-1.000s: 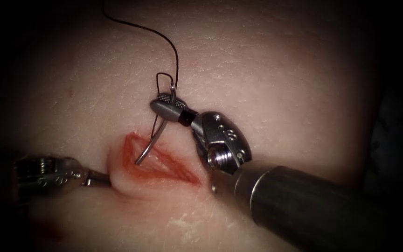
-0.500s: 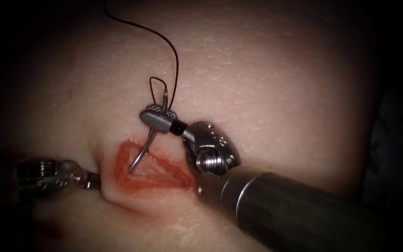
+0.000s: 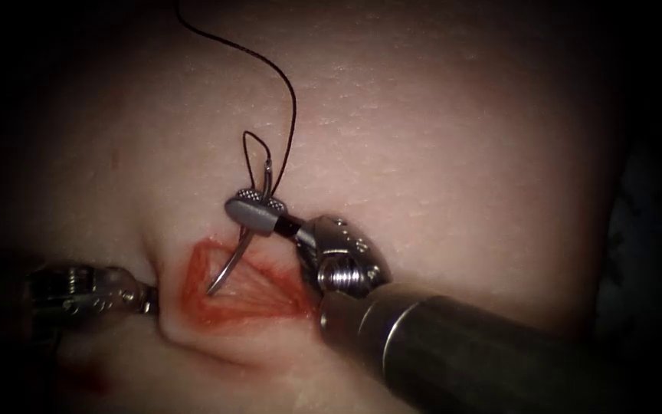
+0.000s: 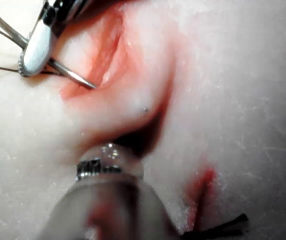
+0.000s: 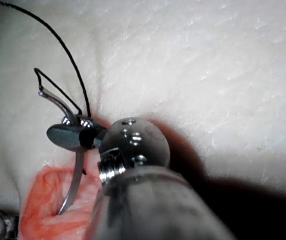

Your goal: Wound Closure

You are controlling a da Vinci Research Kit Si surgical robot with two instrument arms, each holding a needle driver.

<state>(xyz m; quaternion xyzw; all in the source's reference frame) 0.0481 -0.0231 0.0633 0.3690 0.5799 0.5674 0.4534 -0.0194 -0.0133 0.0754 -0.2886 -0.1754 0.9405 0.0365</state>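
Right claw (image 3: 254, 208) clamps the needle (image 3: 231, 261) near its thread end, tip pointing toward seven o'clock into the open cut (image 3: 250, 291); left claw (image 3: 143, 297) seemingly pinches the tissue (image 3: 438, 138) edge at nine.

I work at a surgical training bench, not a theatre: under my endoscope lies a bare slab of tissue (image 3: 438, 130) with a cut (image 3: 250, 287) at seven o'clock, dark surroundings, my needle driver (image 3: 253, 205) over it.
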